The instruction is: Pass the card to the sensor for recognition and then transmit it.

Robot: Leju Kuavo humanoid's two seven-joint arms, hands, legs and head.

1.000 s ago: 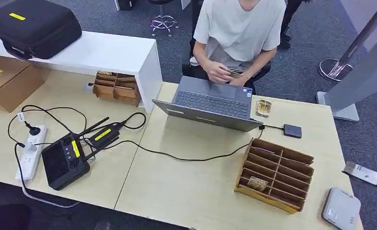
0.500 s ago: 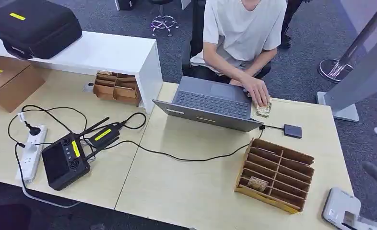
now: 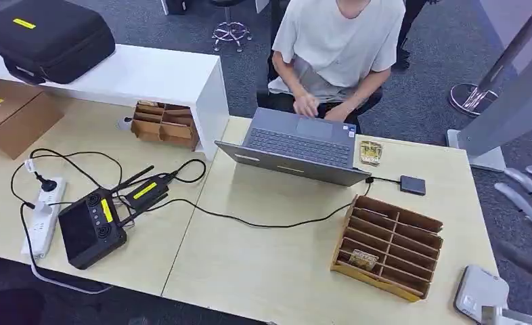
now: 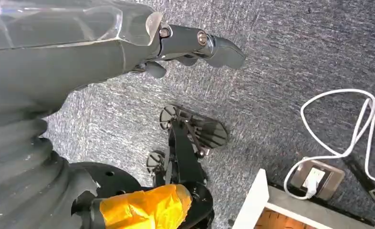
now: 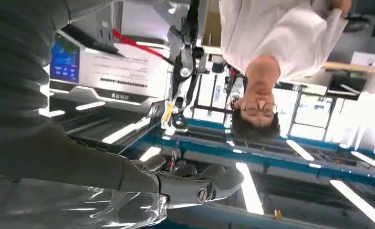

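Observation:
A grey-white sensor box [image 3: 478, 290] sits at the table's near right corner. A pale part of my right arm shows against its near right edge. My right hand [image 3: 528, 198] hangs beyond the table's right edge, above and behind the sensor, with its fingers spread and nothing in them. The right wrist view shows the same hand [image 5: 195, 183] stretched out and bare. My left hand [image 4: 190, 45] hangs over the grey carpet, fingers loosely extended, holding nothing.
A brown slotted organiser [image 3: 388, 245] with one card [image 3: 363, 258] in a front slot stands left of the sensor. A small card stack [image 3: 371, 152] lies by the laptop [image 3: 297, 145]. A seated person [image 3: 338, 47] has both hands at the laptop. Cables and a controller [image 3: 91, 229] lie at left.
My right hand came down a little and moved sideways, staying open. The person set something on the card stack, then drew the hand back.

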